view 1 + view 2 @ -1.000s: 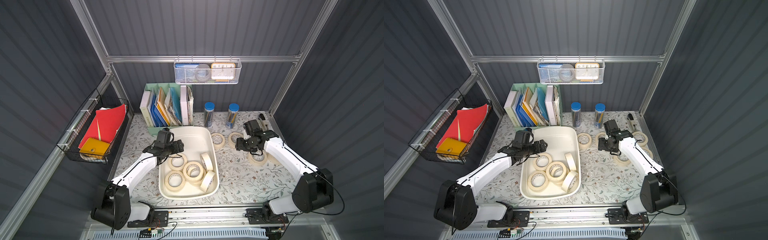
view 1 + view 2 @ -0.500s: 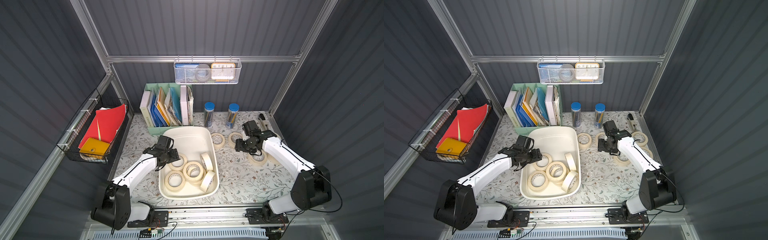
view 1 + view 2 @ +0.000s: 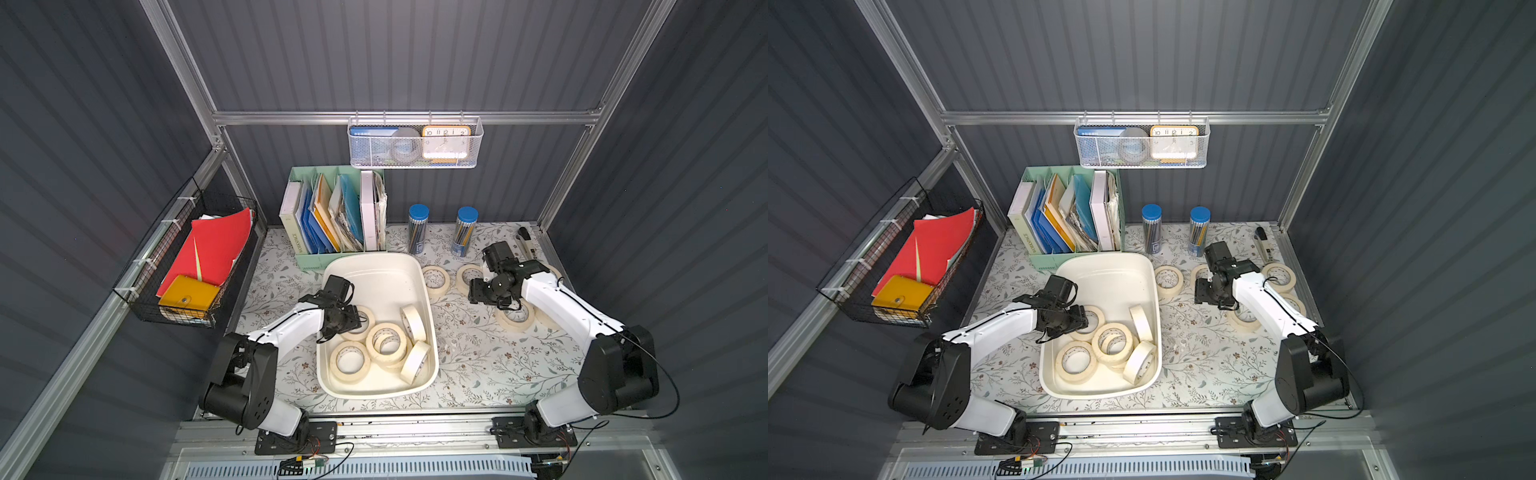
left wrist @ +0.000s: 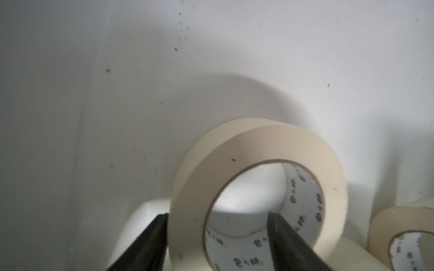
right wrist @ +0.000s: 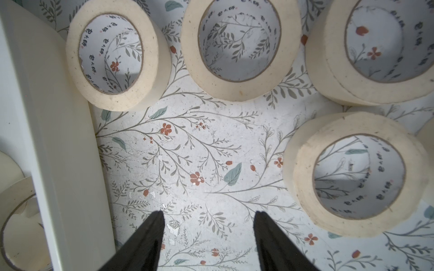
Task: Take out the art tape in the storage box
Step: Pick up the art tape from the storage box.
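The off-white storage box [image 3: 374, 259] [image 3: 1100, 259] sits mid-table. Several cream art tape rolls [image 3: 350, 360] lie inside it; two lean against its right wall [image 3: 412, 322]. My left gripper [image 3: 353, 322] [image 3: 1081, 322] is down in the box at the leftmost roll [image 3: 365, 320]. In the left wrist view the left gripper [image 4: 216, 214] is open astride that roll [image 4: 258, 145], one finger against its outer side and one inside its core. My right gripper [image 3: 476, 293] [image 5: 207, 212] hangs open and empty over bare table, among rolls lying outside the box [image 3: 435, 279] [image 5: 234, 49].
A mint-green file organiser [image 3: 332, 216] and two blue-capped pencil tubes [image 3: 417, 228] stand behind the box. A stapler [image 3: 524, 239] lies at the back right. A white mesh basket [image 3: 415, 143] hangs on the back wall, and a black wire basket [image 3: 195, 266] on the left wall.
My left gripper has come down and nearer into the box onto the leftmost roll, with its jaws narrowing. The right arm has hardly moved.
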Tool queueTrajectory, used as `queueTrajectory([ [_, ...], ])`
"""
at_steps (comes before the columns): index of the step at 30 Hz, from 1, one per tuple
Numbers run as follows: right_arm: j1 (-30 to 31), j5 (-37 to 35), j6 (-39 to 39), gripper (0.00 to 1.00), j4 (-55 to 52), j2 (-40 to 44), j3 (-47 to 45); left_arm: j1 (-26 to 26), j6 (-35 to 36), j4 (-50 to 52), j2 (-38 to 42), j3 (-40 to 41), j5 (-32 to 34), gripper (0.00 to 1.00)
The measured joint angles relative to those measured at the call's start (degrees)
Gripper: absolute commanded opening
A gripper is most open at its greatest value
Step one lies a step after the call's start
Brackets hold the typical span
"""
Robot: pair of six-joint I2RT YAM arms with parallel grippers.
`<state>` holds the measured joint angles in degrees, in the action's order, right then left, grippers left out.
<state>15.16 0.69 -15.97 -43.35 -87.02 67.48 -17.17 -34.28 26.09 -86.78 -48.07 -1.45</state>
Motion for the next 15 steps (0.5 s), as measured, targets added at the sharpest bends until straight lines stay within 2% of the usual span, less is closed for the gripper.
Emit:
queueTrajectory([
  [2, 0.0, 0.0, 0.2, 0.67, 0.0, 0.1, -0.2, 0.2, 0.0, -0.2, -0.7, 0.4, 0.3, 0.48],
  [6, 0.0, 1.2, 0.2, 0.66, -0.1, 1.3, -1.4, 0.3, -0.2, -0.2, -0.9, 0.5, 1.1, 0.36],
  [11, 0.6, 2.5, 0.0, 0.66, -0.2, 3.0, -1.7, 0.3, 0.2, 0.2, -2.0, -1.4, 3.0, 0.3],
  [15, 3.2, 2.6, 0.0, 0.66, -1.2, 2.8, 0.3, 0.5, 2.0, 2.3, -3.7, -6.6, 6.7, 0.26],
])
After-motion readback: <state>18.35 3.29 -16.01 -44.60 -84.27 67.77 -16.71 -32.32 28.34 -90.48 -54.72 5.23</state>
